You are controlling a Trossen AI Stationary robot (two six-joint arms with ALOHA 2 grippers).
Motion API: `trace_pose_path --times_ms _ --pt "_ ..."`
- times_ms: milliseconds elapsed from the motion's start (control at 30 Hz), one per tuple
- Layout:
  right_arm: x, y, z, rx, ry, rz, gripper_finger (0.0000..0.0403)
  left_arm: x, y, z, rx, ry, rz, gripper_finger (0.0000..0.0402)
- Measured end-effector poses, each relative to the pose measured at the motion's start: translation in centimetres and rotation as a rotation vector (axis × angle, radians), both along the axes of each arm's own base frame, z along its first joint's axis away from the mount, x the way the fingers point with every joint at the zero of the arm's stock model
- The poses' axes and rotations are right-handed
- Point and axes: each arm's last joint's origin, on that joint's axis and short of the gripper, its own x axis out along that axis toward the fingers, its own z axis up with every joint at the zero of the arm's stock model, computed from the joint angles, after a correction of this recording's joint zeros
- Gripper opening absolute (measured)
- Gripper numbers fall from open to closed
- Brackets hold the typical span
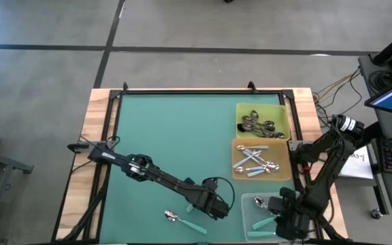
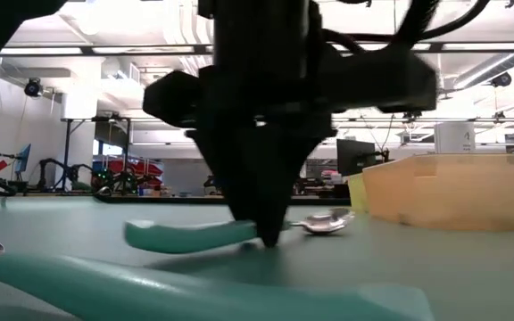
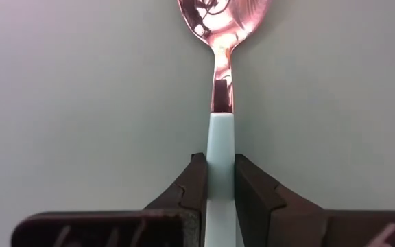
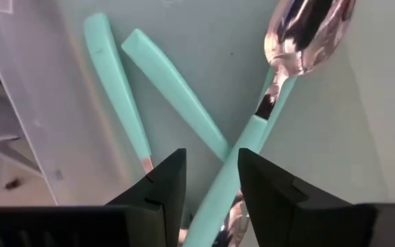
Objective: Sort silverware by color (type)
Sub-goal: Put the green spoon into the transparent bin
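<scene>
While the left gripper (image 1: pixel 218 207) sits low over the green mat (image 1: pixel 175 143) near its front edge, its two dark fingers (image 3: pixel 192 189) are clamped on the pale handle of a teal-handled spoon with a shiny silver bowl (image 3: pixel 221 103); a second teal-handled spoon (image 1: pixel 184 220) lies on the mat just to its near left. The right gripper (image 1: pixel 284 218) hangs over the clear flat tray (image 1: pixel 249 228) at the near right, fingers (image 4: pixel 166 185) apart above teal-handled spoons (image 4: pixel 177 86). Farther back, an orange tray (image 1: pixel 238 173) holds light-blue-handled spoons (image 1: pixel 254 162), and a yellow tray (image 1: pixel 283 116) holds dark-handled spoons (image 1: pixel 258 124).
</scene>
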Motion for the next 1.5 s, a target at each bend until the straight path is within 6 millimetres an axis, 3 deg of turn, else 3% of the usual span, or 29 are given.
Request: trace_pose_path --times_ms 200,500,633,833,967,1167,1233,1333,1500 --pt "-1.4 0.7 -0.1 -0.009 -0.023 0.006 0.0123 -1.3 0.5 0.6 0.077 0.112 -0.007 0.003" --pt "-1.4 0.6 -0.1 -0.019 -0.062 -0.084 0.0123 -2.7 2.0 1.1 0.159 0.143 -0.026 0.003" --pt "-1.3 0.5 -0.1 -0.034 -0.096 -0.104 0.0123 -4.5 2.9 0.4 0.072 0.033 0.005 0.003" --pt "-0.7 0.1 -0.1 -0.07 -0.167 -0.146 0.0123 -9.1 4.6 -0.8 -0.027 -0.259 0.129 0.003" --pt "1.1 -1.2 0.1 -0.132 -0.201 -0.211 0.0123 -12.1 6.5 -0.7 0.068 -0.382 0.08 0.003" --pt "6.0 -5.3 1.3 -0.2 -0.213 -0.372 0.0123 -14.6 8.8 2.4 0.241 -0.601 -0.044 0.0031" --pt "8.0 -7.2 1.6 -0.223 -0.257 -0.487 0.0123 -15.1 9.5 2.6 0.276 -0.668 -0.077 0.0031" --pt "10.7 -10.3 2.1 -0.226 -0.342 -0.723 0.0123 -15.6 10.0 3.4 0.313 -0.932 -0.111 0.0033" --pt "14.1 -14.2 2.6 -0.15 -0.444 -0.91 0.0123 -18.3 12.1 0.8 0.239 -1.218 -0.06 0.0033"
